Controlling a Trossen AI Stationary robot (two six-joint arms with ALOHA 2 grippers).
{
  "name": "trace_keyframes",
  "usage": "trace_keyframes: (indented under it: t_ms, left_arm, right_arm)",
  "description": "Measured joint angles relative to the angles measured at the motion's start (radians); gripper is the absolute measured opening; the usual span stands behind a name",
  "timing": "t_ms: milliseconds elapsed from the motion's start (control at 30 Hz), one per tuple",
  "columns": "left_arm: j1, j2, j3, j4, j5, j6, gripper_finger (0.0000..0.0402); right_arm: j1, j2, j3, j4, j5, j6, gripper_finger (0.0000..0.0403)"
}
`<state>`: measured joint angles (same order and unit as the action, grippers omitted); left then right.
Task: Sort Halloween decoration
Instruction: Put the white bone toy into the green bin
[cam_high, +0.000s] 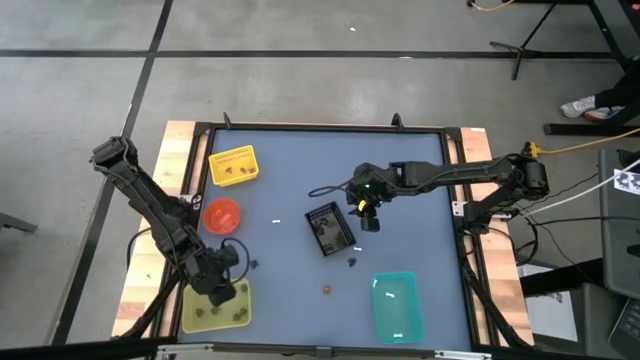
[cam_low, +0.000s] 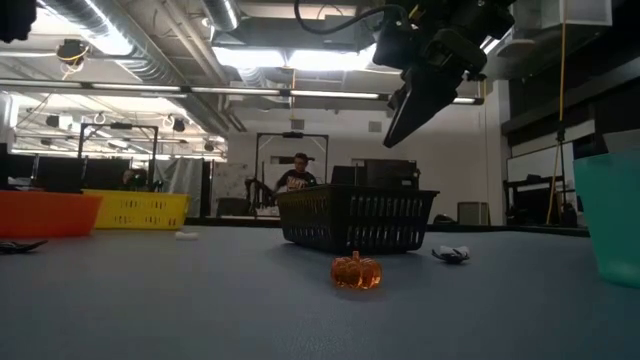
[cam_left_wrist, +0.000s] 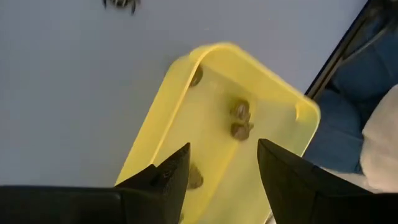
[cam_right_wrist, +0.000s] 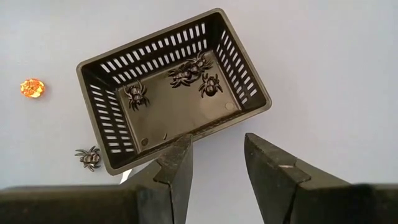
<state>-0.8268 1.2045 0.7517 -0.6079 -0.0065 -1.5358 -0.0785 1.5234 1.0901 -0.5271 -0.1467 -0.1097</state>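
Right wrist view shows you four black spiders in the black basket, one spider outside at its 8 o'clock, one orange pumpkin. Right gripper and left gripper both gape empty.

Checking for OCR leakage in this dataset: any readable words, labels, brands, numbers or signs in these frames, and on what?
None readable in any view.
Black basket, yellow-green tray, teal bin, yellow basket, orange dish: no lettering shows.
White tag with dark marks at the high view's right edge: too small to read.
Room behind the table in the low view: no legible sign.
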Motion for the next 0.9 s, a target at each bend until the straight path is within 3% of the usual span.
trace_keyframes:
  t_ms: [233, 433, 633, 900]
  left_arm:
    - [0.0, 0.0, 0.0, 0.029, -0.068, 0.001, 0.0171]
    - [0.0, 0.0, 0.0, 0.032, -0.213, 0.007, 0.0171]
    - [0.003, 0.0, 0.0, 0.047, -0.371, 0.109, 0.0171]
    - [0.067, 0.0, 0.0, 0.048, -0.491, 0.26, 0.0171]
  right_arm:
    - [0.0, 0.0, 0.0, -0.051, -0.003, 0.0, 0.0144]
    - [0.001, 0.0, 0.0, -0.13, -0.003, 0.0, 0.0144]
    - [0.001, 0.0, 0.0, -0.196, -0.005, 0.035, 0.0144]
    - [0.08, 0.0, 0.0, -0.219, -0.023, 0.053, 0.0144]
